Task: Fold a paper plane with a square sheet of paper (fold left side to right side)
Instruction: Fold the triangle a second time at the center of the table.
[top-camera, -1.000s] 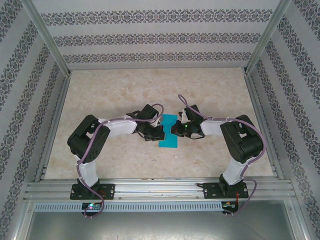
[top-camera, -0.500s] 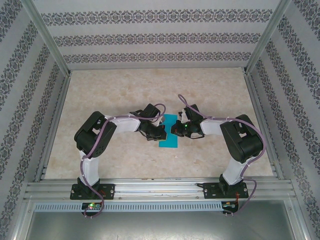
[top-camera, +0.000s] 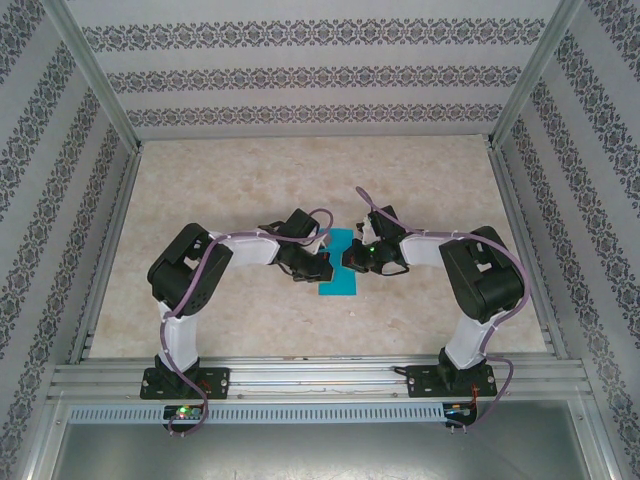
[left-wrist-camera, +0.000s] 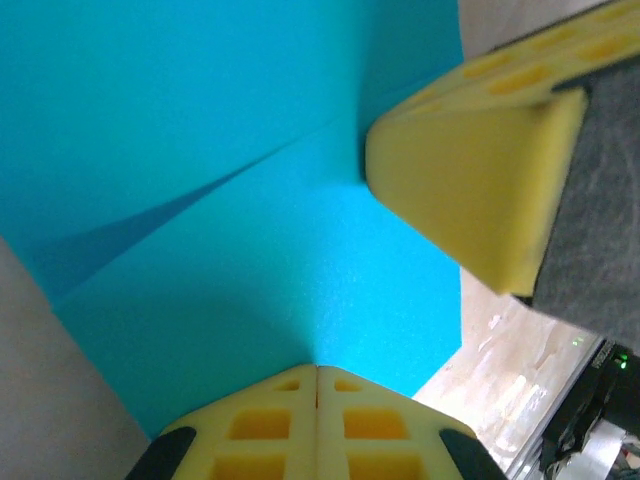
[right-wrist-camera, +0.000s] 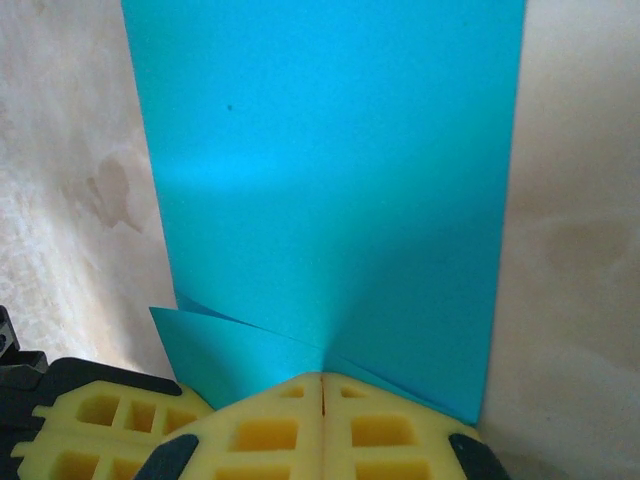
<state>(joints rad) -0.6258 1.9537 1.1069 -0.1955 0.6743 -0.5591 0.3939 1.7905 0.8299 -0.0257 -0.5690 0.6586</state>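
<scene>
Paper (top-camera: 337, 287) partly beneath left gripper (top-camera: 325, 266)

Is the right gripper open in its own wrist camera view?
No, the right gripper is shut, its yellow fingers pressed together over the square sheet of paper.

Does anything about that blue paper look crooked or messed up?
Slightly. The square sheet of paper is folded, but near the right hand a layer's corner pokes past its straight edge, so the layers are not lined up.
</scene>
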